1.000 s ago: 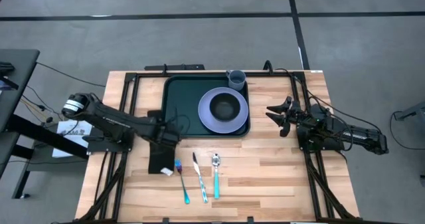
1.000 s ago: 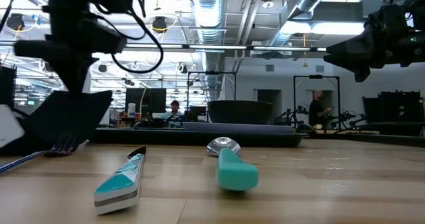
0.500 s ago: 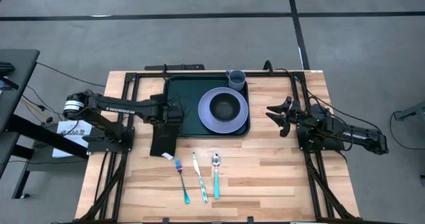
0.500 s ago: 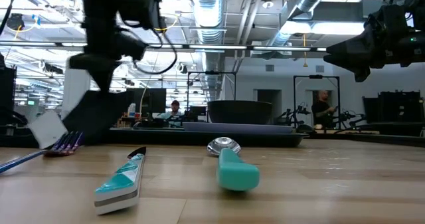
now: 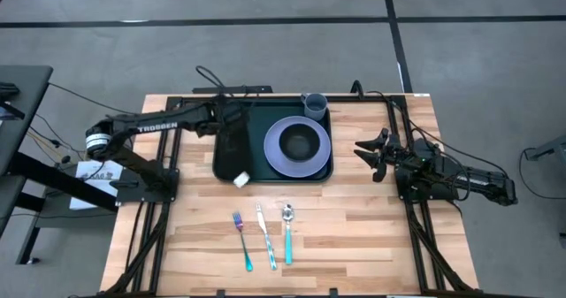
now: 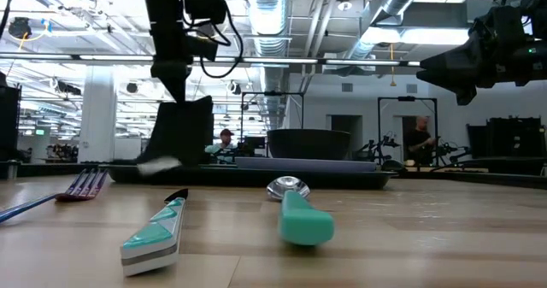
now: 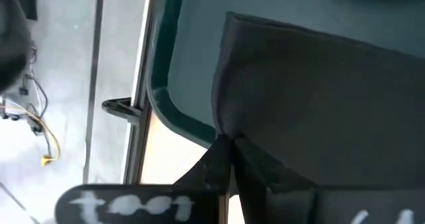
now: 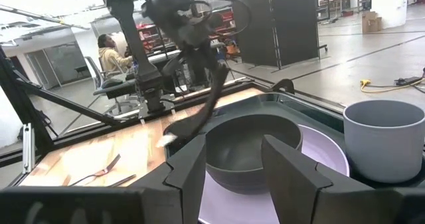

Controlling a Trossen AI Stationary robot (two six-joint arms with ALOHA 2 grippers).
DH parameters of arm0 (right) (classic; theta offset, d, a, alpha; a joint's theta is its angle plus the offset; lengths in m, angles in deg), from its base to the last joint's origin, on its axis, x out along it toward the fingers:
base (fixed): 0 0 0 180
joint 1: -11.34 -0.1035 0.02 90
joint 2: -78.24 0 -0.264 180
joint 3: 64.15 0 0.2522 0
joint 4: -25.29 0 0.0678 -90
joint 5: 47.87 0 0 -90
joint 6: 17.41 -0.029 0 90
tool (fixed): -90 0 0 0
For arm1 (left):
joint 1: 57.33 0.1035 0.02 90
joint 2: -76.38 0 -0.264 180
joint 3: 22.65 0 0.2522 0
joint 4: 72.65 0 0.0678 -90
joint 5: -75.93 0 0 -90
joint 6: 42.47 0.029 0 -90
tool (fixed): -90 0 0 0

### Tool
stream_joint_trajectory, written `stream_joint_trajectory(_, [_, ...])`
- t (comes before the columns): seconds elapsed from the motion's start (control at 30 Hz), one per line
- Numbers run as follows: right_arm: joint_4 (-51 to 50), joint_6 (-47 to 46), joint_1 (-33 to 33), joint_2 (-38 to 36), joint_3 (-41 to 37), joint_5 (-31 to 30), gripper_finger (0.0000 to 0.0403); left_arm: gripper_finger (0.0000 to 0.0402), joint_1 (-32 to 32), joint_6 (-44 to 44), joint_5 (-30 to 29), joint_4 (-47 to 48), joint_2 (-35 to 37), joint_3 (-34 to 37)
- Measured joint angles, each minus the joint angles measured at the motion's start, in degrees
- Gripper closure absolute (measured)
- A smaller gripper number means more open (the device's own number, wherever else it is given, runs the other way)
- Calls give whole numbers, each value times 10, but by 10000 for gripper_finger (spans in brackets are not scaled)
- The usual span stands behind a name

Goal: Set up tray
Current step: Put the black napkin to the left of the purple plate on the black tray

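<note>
Moved napkin [image 5: 233,148] over tray [image 5: 226,112], 9 o'clock of plate [image 5: 298,146]; left gripper [image 5: 232,121] pinching it; right gripper [image 5: 375,154] parted, empty.

Tray [image 5: 225,112] sits at the table's [image 5: 354,236] far middle, long side across. In its right part: plate [image 5: 298,145] with bowl [image 5: 300,141] on it. Cup [image 5: 315,105] stands at the tray's far right corner, just behind the plate.

Over the tray's left part hangs a flat napkin [image 5: 233,146], pinched at its far end by the left gripper [image 5: 228,118]; its near end reaches past the tray's near rim.

Near side of the table, clear of the tray: fork [image 5: 241,240], knife [image 5: 265,237], spoon [image 5: 287,233] in a row, left to right, handles toward the near edge.

Right gripper [image 5: 373,155] hovers right of the tray, fingers apart, pointing at the plate.
</note>
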Motion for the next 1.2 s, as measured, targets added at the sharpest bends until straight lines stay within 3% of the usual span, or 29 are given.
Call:
stream_joint_trajectory(0.27, [0,0,0,0,0,0,264,401,52,71,46,-48,0,5])
stream_joint_trajectory(0.87, [0,0,0,0,0,0,266,399,53,111,51,-116,-1,65])
stream_joint_trajectory(1.2, [0,0,0,0,0,0,265,341,53,111,49,-134,-1,65])
